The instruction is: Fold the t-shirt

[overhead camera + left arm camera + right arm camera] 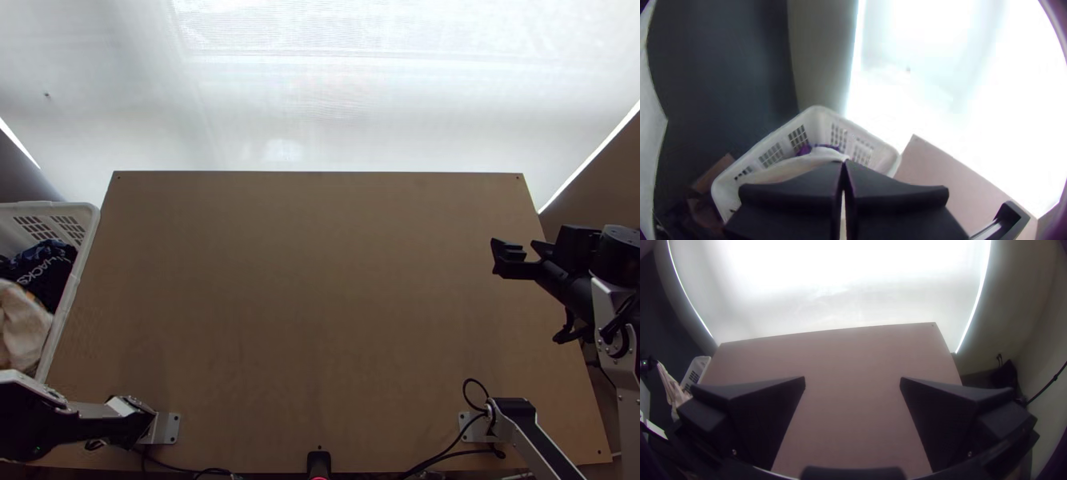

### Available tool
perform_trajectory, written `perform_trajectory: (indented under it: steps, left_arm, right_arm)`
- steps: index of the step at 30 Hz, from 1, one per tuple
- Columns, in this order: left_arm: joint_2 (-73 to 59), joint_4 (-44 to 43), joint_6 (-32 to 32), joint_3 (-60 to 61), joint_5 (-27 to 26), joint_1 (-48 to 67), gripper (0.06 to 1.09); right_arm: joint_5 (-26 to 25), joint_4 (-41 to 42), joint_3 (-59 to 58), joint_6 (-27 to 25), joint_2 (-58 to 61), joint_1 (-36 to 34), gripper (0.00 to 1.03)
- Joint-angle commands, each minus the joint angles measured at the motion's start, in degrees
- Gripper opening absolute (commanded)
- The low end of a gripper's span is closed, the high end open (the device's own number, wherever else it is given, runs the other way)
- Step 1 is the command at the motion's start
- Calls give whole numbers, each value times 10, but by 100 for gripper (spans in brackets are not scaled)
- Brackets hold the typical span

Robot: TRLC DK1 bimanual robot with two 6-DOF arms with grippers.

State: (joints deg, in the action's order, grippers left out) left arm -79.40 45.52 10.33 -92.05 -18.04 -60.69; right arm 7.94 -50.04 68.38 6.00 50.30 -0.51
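Cream cloth garment (818, 155), presumably the t-shirt, hangs from the left gripper (844, 163), fingers clenched on it, by the white plastic basket (73, 298) at the light wooden tabletop's (320, 320) nine o'clock. Right gripper (852, 380), three o'clock: fingers parted, unladen. Spreading, all folding outstanding.

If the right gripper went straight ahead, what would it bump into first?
Probably the wooden table, since the right gripper seems aimed at its top with nothing between. Height is hard to judge, so it might pass over toward the white curtain.
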Motion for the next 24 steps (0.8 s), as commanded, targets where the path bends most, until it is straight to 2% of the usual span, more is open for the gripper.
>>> perform_trajectory:
  steps: [1, 4, 7, 11, 13, 15, 24]
  left_arm:
    - [88, 44, -181, -128, -97, 36, 10]
    - [115, 55, -258, -146, -129, 76, 10]
    - [152, 78, -294, -117, -128, 166, 10]
    - [196, 44, -368, -40, -108, 331, 10]
    - [211, 28, -377, -13, -100, 424, 10]
    - [234, -35, -393, 52, -65, 546, 10]
    - [207, -159, -381, 194, 112, 857, 10]
  right_arm:
    - [1, 3, -8, 0, -11, 1, 99]
    - [1, 3, -18, -5, -21, -1, 99]
    - [1, 6, -29, -3, -31, -1, 99]
    - [1, 10, -35, -2, -38, -1, 99]
    - [3, 11, -39, -1, -42, 0, 99]
    - [7, 11, -51, -1, -56, 4, 99]
    - [16, 9, -98, -2, -100, 4, 99]
